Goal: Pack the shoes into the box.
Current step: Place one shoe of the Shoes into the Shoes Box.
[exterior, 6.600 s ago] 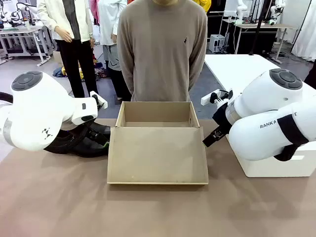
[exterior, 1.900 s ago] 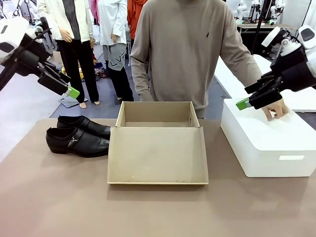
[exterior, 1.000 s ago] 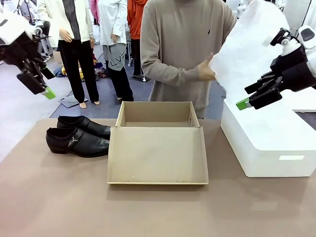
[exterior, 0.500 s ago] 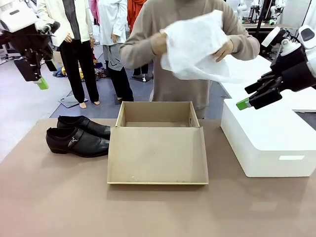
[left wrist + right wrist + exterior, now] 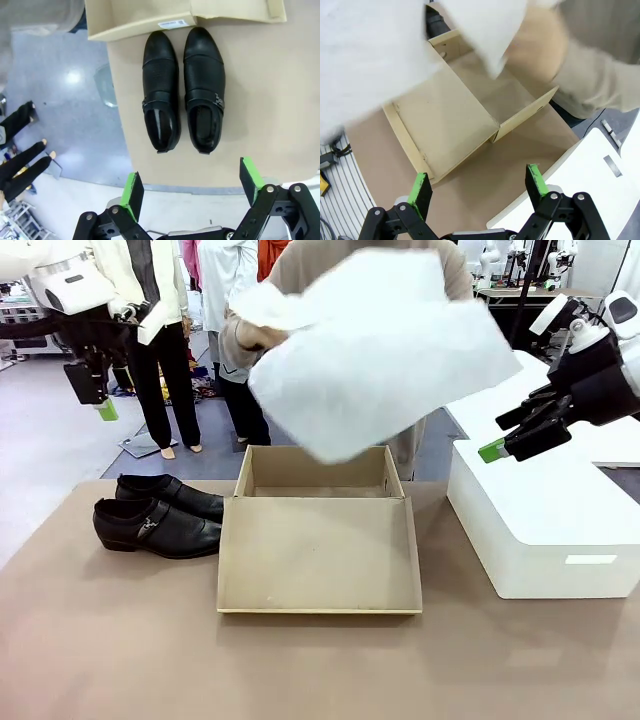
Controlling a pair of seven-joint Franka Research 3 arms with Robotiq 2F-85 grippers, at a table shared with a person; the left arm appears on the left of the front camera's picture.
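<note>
Hovering high over the left end of the bench (image 5: 120, 650) with the left tool (image 5: 100, 402), fingers spread wide and gripping nothing. Straight ahead of those fingers, down on the bench: the shoes (image 5: 182, 90), side by side and close together, just beside the left wall of the box (image 5: 318, 472), toes toward the box and heels toward the bench's left edge. From the left wrist, both long axes at right angles to the line between the two fingers, so closing as now turned would pinch across a shoe's width, not along its length. Probably lined up well enough already, leaving a descent and a choice of one shoe. Parked on the far side with the right tool (image 5: 510, 435), likewise open and empty, above the white block (image 5: 540, 540), with the box between it and the shoes; plainly the farther of the two. Over the open box, a white sheet of paper (image 5: 380, 350) spread out in a person's hand (image 5: 250, 337); nothing packed inside yet, as far as can be made out.
</note>
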